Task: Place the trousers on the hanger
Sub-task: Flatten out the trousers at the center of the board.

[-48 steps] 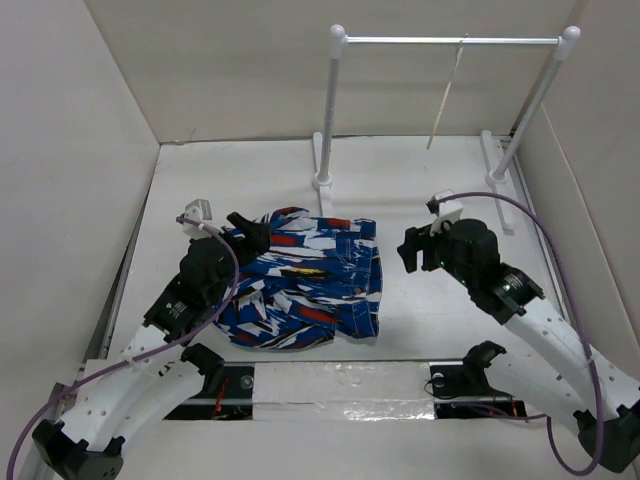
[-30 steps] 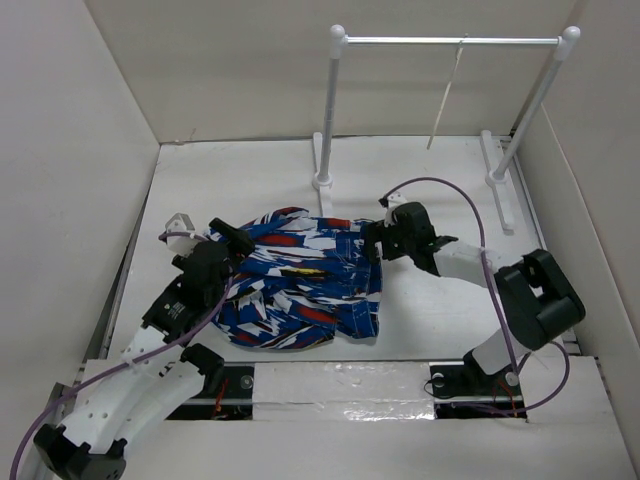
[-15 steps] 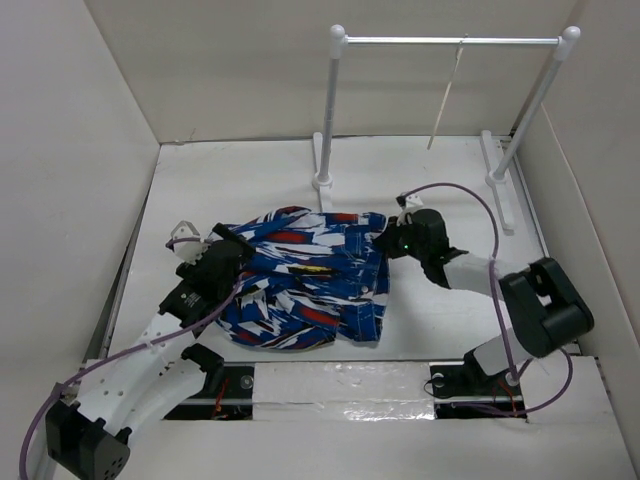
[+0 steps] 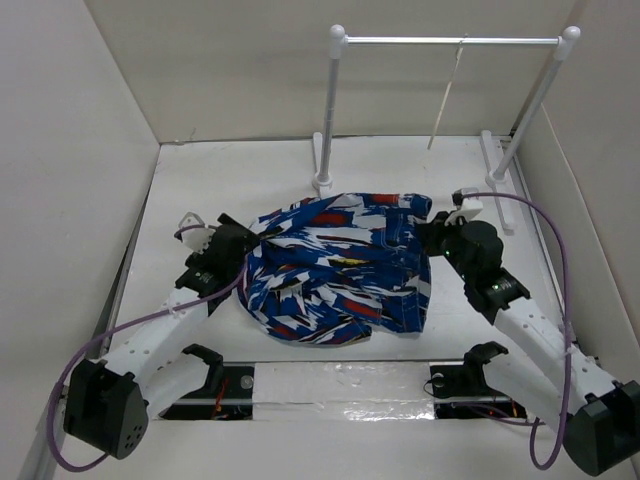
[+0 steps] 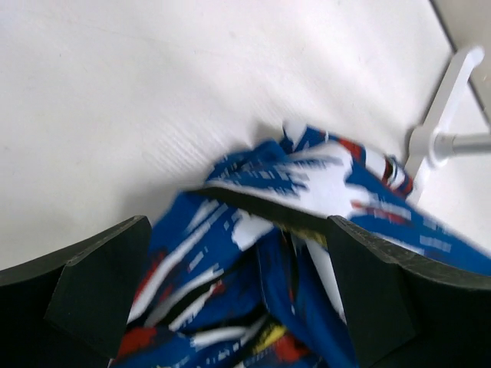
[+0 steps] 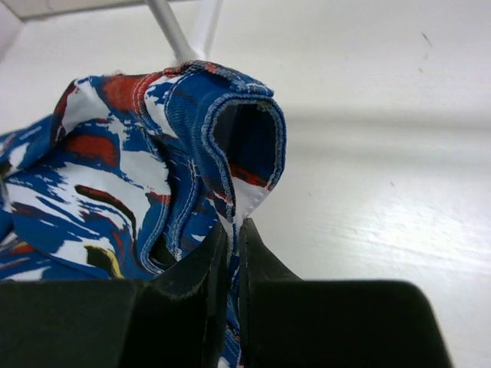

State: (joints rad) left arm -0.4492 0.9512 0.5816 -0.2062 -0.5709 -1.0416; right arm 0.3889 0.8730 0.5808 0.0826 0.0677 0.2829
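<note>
The trousers (image 4: 340, 265) lie bunched in the middle of the table, royal blue with white, red, black and yellow streaks. My right gripper (image 4: 428, 232) is shut on their right edge; in the right wrist view the gripper (image 6: 232, 239) pinches a stitched hem of the trousers (image 6: 153, 153), which curls up above the fingertips. My left gripper (image 4: 250, 245) is at the cloth's left edge, open wide. In the left wrist view the gripper (image 5: 238, 295) has folds of the trousers (image 5: 253, 245) lying between its spread fingers (image 5: 100, 284). The hanger (image 4: 446, 95) hangs edge-on from the rack's bar.
The white tubular rack (image 4: 330, 110) stands at the back of the table, with its feet (image 4: 322, 180) just behind the cloth. One foot of the rack (image 5: 445, 107) shows in the left wrist view. White walls close in the table on three sides.
My right gripper has closed on the trousers' right edge and drawn it to the right and back, so the cloth has shifted right. My left gripper has opened wider at the cloth's left edge.
</note>
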